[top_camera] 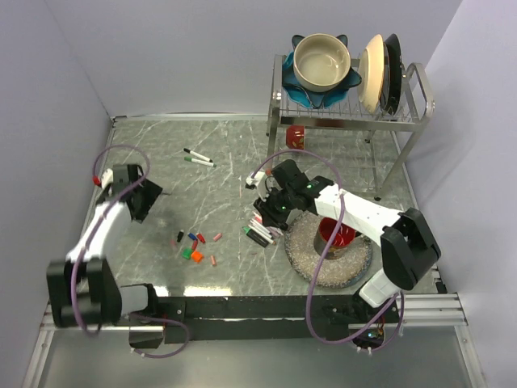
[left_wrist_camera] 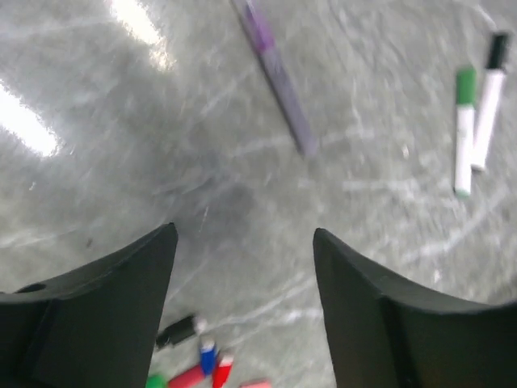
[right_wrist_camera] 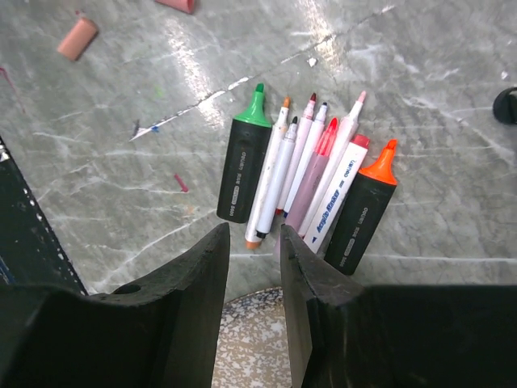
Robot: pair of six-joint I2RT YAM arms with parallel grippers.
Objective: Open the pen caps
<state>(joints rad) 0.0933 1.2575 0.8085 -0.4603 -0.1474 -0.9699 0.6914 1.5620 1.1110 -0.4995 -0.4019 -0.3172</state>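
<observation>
**Three markers capped, the rest open: stock of pens and caps**

Item 1. Small loose plastic pen caps [top_camera: 194,239] in red, blue, green, black, pink and a chunkier orange: scattered at the centre of the grey marbled counter [top_camera: 226,194], each lying apart from any barrel. Several show at the bottom edge of the left wrist view.

Item 2. Bundle of uncapped pens [right_wrist_camera: 307,174]: side by side with tips bare, just left of the round speckled mat [top_camera: 303,242]. It includes a black highlighter with a green tip [right_wrist_camera: 245,166], a black highlighter with an orange tip [right_wrist_camera: 363,212], and slim white and pink barrels between them.

Item 3. Two slim white markers [top_camera: 199,157], upper centre of the top view, one with a green cap [left_wrist_camera: 465,85] and one with a black cap [left_wrist_camera: 498,48], both caps on.

Progress, as judged: most caps are off, and item 3 and the purple pen near the left fingers look like the remaining work.

Markings: blue print runs along one white barrel and white print along both black highlighters, all too small to read with certainty.

Left fingers [left_wrist_camera: 105,307]: spread wide and empty, above bare counter at left, well apart from item 3.

Right fingers [right_wrist_camera: 194,299]: a narrow gap with nothing seen gripped, poised just over the near ends of item 2.
</observation>
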